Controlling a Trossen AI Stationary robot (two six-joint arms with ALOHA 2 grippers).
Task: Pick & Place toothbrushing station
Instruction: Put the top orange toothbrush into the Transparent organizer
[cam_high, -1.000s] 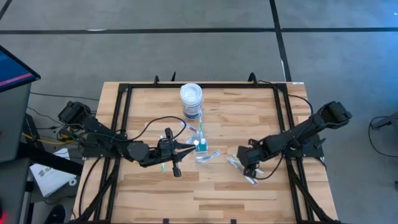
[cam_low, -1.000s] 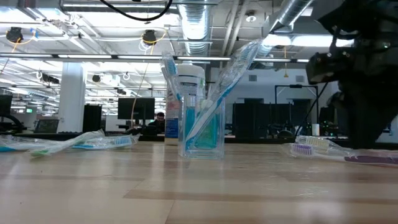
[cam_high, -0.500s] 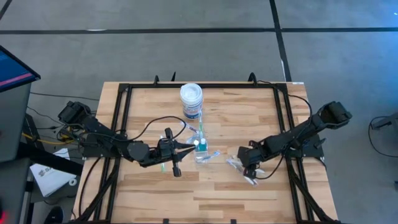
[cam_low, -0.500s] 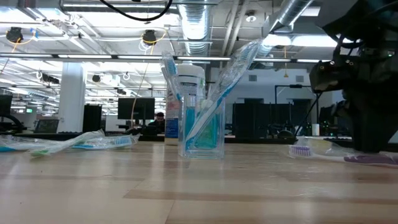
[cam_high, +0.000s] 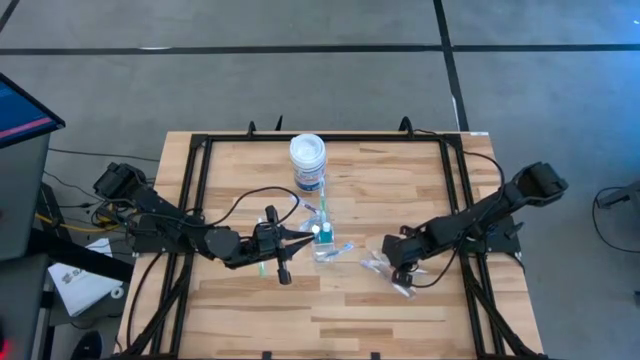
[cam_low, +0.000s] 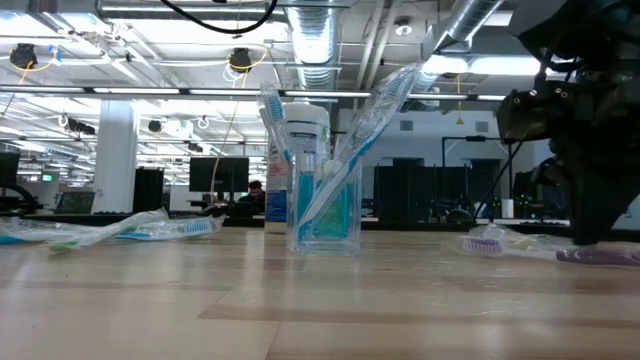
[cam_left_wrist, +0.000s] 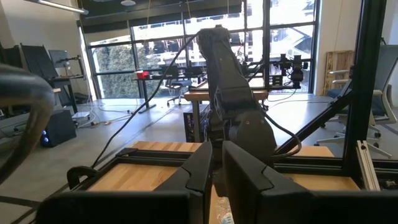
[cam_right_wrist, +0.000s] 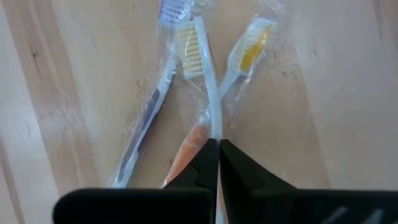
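Pick step: right pincer (cam_right_wrist: 219, 144) clamped on wrapped white-and-orange toothbrush (cam_right_wrist: 208, 99) on worktop (cam_high: 350, 310). Next: lift, carry to clear plastic cup (cam_high: 322, 243).

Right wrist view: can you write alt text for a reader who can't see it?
The right gripper is shut on the handle of a wrapped white and orange toothbrush lying on the wooden table. Beside it lie a wrapped purple toothbrush and a wrapped yellow-bristled toothbrush, the latter crossing the gripped brush near the gripper.
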